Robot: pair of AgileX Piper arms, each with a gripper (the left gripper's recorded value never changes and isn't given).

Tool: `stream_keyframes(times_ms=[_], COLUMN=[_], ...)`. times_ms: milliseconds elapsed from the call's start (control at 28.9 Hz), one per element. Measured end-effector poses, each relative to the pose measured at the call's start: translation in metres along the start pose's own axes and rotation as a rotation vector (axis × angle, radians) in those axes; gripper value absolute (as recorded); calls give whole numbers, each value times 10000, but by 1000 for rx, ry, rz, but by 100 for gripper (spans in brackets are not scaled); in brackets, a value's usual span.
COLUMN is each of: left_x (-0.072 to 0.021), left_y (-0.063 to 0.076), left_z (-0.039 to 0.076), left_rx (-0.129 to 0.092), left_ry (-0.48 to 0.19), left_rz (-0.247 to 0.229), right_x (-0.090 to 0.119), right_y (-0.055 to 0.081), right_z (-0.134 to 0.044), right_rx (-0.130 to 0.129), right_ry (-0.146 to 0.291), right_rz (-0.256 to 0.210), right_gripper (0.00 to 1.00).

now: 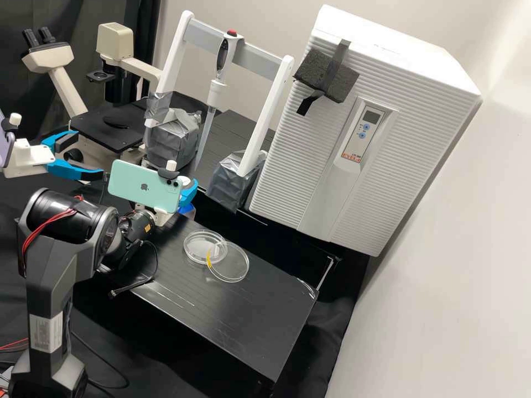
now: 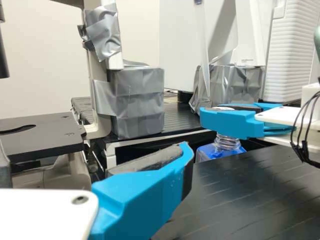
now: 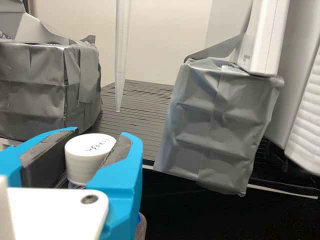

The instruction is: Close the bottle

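Currently the right gripper (image 3: 87, 146) grasps the white cap (image 3: 90, 151), with the bottle (image 2: 227, 145) directly beneath it; the left gripper (image 1: 83, 155) is released, off to its side. A tilted cap could cross-thread, or the unheld bottle could spin.

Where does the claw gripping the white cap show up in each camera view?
High view: right claw beside the green phone, left of the petri dishes.
Left wrist view: right claw across the bench, over the bottle.
Right wrist view: right claw up close, shut on the white cap.
Shared landmark: the taped block nearest the white machine.
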Motion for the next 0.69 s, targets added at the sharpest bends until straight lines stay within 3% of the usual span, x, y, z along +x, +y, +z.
stream_keyframes(times_ms=[416, 693], left_x=[2, 5], left_y=[2, 5], left_z=[0, 1], left_rx=[0, 0], left_ry=[0, -1], left_rz=[1, 2], right_x=[-68, -92], right_y=[51, 10], right_z=[12, -41], right_rx=[-1, -1], right_ry=[-2, 17], right_rz=[9, -6], right_gripper=[0, 0])
